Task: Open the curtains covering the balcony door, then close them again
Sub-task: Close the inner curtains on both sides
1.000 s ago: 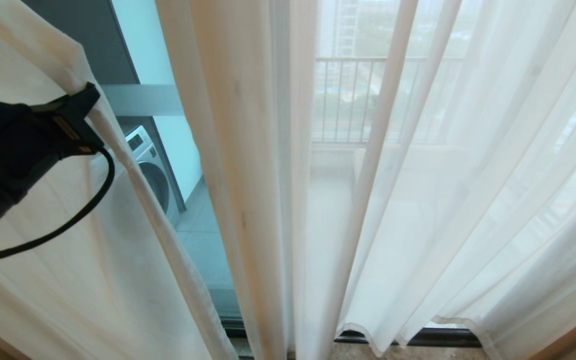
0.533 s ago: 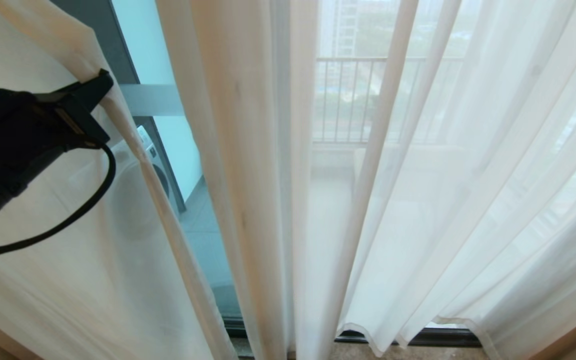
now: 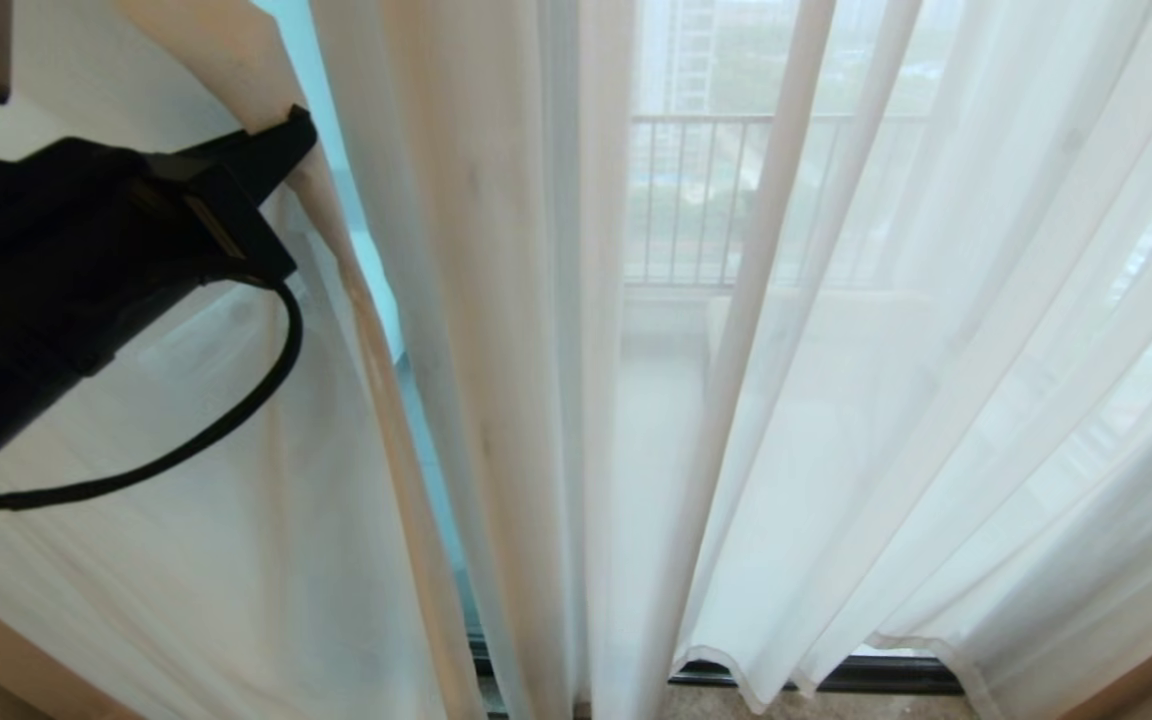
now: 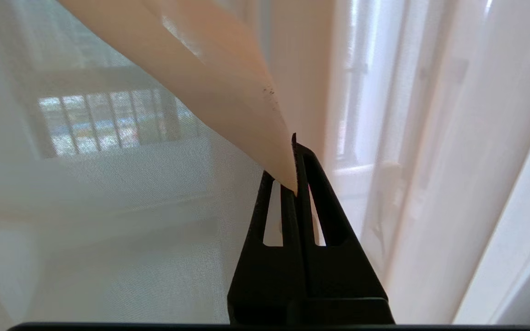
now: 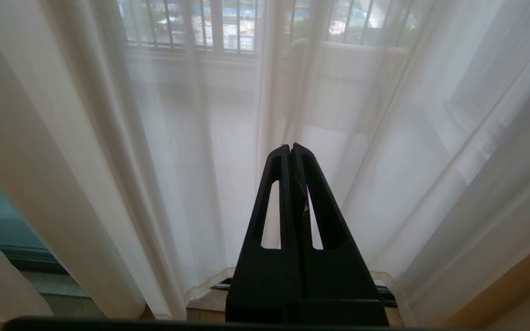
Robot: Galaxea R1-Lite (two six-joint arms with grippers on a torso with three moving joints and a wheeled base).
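Curtains (image 3: 896, 330): sheer white see-through fabric across nearly the whole head view, hanging in soft vertical folds; long axis runs top to bottom. Cream where layered or bunched, as in the thick fold at centre-left. Narrow hemmed bottom edges show at lower right, just above the floor track.

Left panel: drawn taut on a slant from the pinch point down to the lower middle, its cream edge folded over into a pointed flap above the grip.

Balcony door (image 3: 376, 270): glass seen bare only as a thin blue-green sliver between the held edge and the centre fold; the rest lies behind fabric. Dark bottom frame visible under the hems at lower right.

Balcony railing (image 3: 696, 200): thin vertical bars under a horizontal top rail, visible through the weave, with buildings and greenery beyond.

Left gripper (image 4: 295, 151): black tapered fingers pressed together, clamping the cream edge of the left panel between the tips; upper left of the head view, with a black cable (image 3: 236, 430) looping beneath the wrist.

Right gripper (image 5: 290, 148): black, fingers closed tip to tip, holding nothing; pointed at the folds in front of it, clear of the fabric.

Floor: tan strip at the lower corners.
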